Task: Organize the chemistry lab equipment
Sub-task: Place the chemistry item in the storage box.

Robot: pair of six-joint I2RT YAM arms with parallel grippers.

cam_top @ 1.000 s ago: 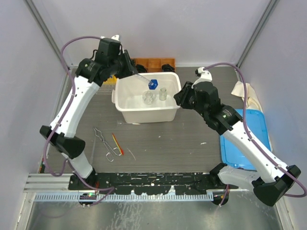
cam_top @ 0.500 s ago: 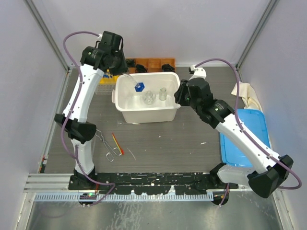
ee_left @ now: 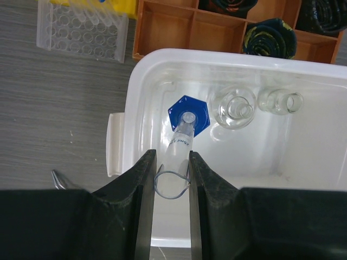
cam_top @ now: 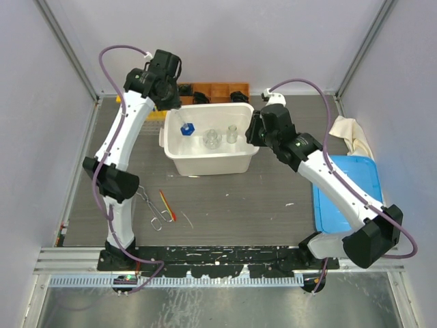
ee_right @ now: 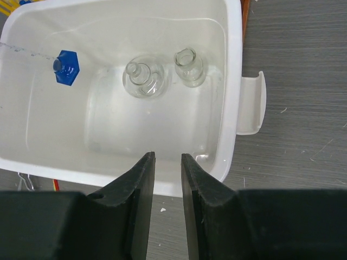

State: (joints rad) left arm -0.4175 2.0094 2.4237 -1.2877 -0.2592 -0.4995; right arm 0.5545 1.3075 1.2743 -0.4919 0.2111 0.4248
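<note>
A clear tube [ee_left: 179,142] with a blue hexagonal foot [ee_left: 188,115] hangs over the left part of the white tub [cam_top: 212,162], foot end down. Whether the foot touches the tub floor I cannot tell. The left gripper [ee_left: 171,158] has its fingers clamped on the tube's open end. Just right of the tube, two small glass flasks [ee_left: 234,108] [ee_left: 281,101] stand upright inside the tub, side by side (the left one is wider). The right gripper [ee_right: 166,158] hovers over the tub's right wall, its fingers a narrow gap apart with nothing between them. On the table near the tub, metal tongs [cam_top: 149,203] lie just left of a red-orange stick [cam_top: 166,205]. An orange compartment tray [ee_left: 190,27] sits against the tub's far side.
</note>
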